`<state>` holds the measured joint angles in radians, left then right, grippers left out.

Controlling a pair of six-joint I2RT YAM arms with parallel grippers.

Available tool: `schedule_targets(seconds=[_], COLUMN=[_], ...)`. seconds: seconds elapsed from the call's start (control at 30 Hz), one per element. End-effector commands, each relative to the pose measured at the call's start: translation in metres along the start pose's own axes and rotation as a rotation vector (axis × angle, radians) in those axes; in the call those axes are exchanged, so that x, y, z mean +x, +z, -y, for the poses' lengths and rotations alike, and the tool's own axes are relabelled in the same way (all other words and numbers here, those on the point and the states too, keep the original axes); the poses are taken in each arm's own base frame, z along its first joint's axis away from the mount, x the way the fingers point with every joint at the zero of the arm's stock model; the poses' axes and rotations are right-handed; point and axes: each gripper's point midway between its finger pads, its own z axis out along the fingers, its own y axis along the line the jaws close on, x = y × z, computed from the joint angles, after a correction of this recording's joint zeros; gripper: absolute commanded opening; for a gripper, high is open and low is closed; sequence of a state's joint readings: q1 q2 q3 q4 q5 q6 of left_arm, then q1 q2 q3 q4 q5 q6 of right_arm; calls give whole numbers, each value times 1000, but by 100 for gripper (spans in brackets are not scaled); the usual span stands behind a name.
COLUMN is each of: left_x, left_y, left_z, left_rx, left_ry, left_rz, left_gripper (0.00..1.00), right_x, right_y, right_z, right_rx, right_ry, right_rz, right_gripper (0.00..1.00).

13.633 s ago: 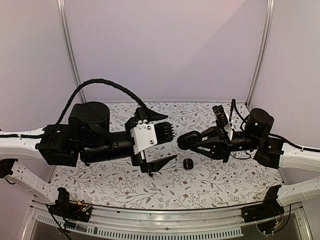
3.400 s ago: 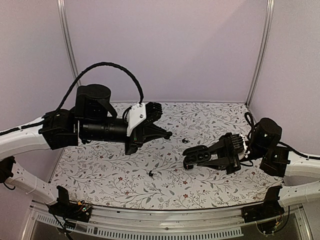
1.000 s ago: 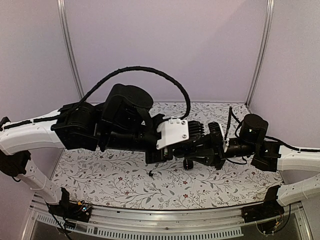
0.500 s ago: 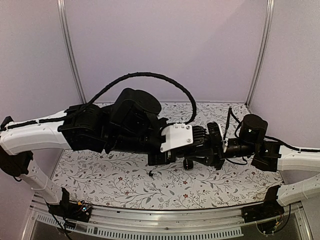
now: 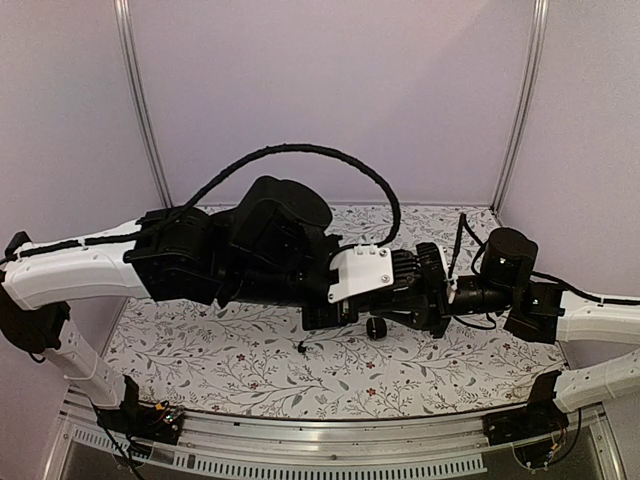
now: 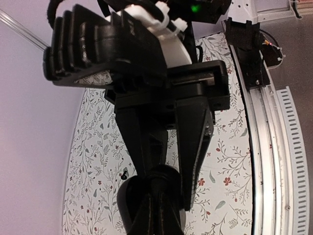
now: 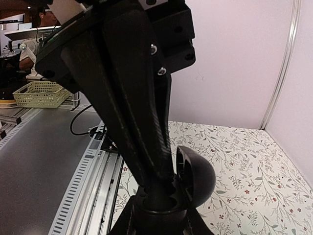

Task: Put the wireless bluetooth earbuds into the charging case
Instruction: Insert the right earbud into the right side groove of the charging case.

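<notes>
Right hand (image 5: pixel 386 322) clamps the open case (image 7: pixel 195 178) above the counter (image 5: pixel 200 352). Left hand (image 6: pixel 159 178), tips pinched together, pokes into it. One earbud (image 5: pixel 302 347) lies loose nearby: tiny, light, slick, probably best pinched across its stem.

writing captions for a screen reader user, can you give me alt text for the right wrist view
The left pincer, its two black fingers pressed together, points down from the top into an open black charging case held close to the camera; no earbud is visible. Behind lie a floral table, a lavender wall and a metal rail.
</notes>
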<state>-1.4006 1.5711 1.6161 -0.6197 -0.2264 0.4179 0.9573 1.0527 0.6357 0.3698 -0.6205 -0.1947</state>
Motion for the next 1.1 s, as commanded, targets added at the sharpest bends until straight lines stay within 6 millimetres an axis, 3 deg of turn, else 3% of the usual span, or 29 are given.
schedule_targets(seconds=[0.0, 0.33, 0.7, 0.9, 1.07], left_x=[4, 7, -8, -15, -23], left_y=[11, 15, -20, -30, -37], left_z=[7, 11, -24, -30, -26], left_rx=[36, 72, -55, -71, -46], left_ry=[-2, -15, -2, 8, 16], left_rz=[-20, -20, 11, 34, 72], left_gripper=[0, 0, 8, 16, 17], right_x=[-30, -35, -25, -22, -20], right_y=[-5, -9, -7, -4, -3], right_z=[-1, -3, -1, 0, 1], right_rx=[10, 13, 22, 19, 22], right_ry=[-47, -59, -35, -25, -22], right_rz=[80, 100, 80, 71, 66], right_gripper=[0, 0, 0, 0, 0])
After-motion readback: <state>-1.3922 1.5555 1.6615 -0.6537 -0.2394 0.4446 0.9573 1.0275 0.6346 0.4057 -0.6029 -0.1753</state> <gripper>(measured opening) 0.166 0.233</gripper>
